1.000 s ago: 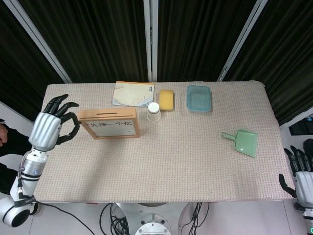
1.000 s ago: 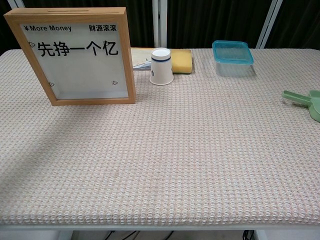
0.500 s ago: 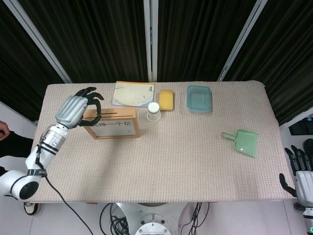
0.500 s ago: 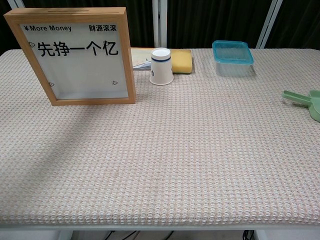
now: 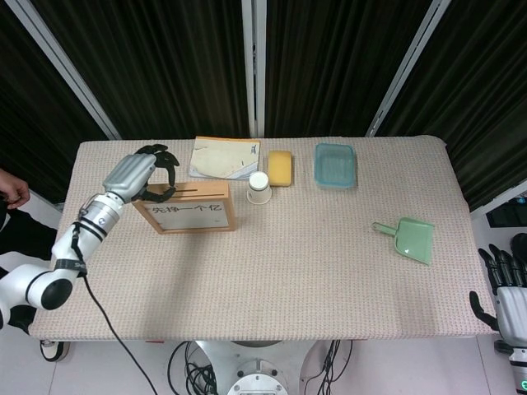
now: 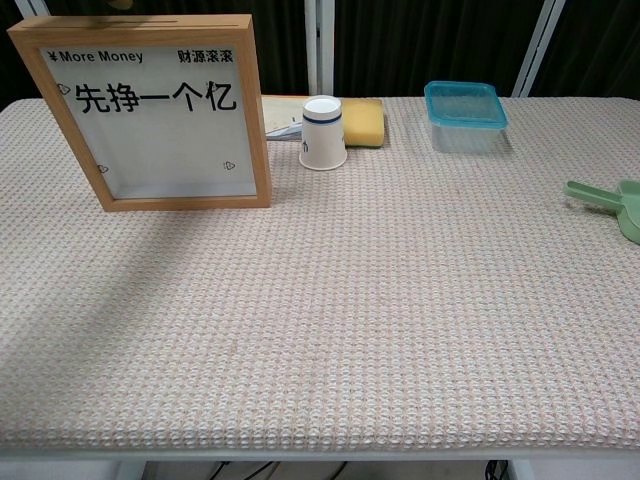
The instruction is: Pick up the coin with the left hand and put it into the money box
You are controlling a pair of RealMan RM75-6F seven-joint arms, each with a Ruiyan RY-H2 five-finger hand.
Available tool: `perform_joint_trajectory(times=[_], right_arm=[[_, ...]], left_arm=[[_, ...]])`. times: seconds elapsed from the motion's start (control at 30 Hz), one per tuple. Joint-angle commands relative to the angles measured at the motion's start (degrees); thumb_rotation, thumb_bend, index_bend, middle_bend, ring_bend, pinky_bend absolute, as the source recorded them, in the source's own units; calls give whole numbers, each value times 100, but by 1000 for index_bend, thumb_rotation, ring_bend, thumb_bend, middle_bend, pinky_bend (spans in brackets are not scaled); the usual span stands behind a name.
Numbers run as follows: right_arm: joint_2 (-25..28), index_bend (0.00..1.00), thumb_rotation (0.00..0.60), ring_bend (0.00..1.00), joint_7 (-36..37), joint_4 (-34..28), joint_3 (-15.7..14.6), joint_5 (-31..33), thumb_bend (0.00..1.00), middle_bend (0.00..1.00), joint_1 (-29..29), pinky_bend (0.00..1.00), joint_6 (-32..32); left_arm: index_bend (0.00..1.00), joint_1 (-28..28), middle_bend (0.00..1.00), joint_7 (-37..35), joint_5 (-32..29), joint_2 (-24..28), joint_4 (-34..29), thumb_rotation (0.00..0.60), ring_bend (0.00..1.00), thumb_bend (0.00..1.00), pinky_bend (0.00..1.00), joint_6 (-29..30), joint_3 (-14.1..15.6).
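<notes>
The wooden money box (image 5: pixel 188 210) stands upright at the table's back left, its slot (image 5: pixel 198 191) on top; the chest view shows its glass front (image 6: pixel 155 110) with printed characters. My left hand (image 5: pixel 142 171) hovers over the box's top left corner. Its fingers curl down with the tips pinched together just left of the slot. The coin is too small to make out between those fingertips, and none lies on the table. My right hand (image 5: pixel 506 292) hangs off the table's front right corner, fingers apart and holding nothing. Neither hand appears in the chest view.
Behind the box lie a booklet (image 5: pixel 224 158), a white paper cup (image 5: pixel 258 187), a yellow sponge (image 5: pixel 280 168) and a blue lidded container (image 5: pixel 335 164). A green scoop (image 5: pixel 412 239) rests at the right. A person's hand (image 5: pixel 12 193) shows at the left edge.
My left hand has swung from off the table's left edge in over the money box's top, then shifted slightly back and right. The right hand has not moved.
</notes>
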Motion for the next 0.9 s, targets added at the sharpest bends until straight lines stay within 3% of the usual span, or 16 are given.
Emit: perform_joint_trajectory(times=[0.03,0.77,0.83,0.9], right_arm=[[0,0,600,0,-2,-3,2,1,381,0,3,0,-2],[17,0,600,0,-64,-50,18,45,381,0,20,0,-34],[18,0,600,0,-64,-50,15,49,381,0,22,0,-44],[14,0,600,0,-64,-44,15,51,381,0,24,0,-48]], left_arm=[[626,-11,274,-38,-18,-19,44,600,90,417,105,-19,22],[622,-53,274,-661,259,-70,244,600,89,417,104,-332,103],[584,-54,272,-663,265,-84,262,600,89,417,104,-313,114],[477,-46,267,-679,277,-96,265,600,89,417,103,-276,112]])
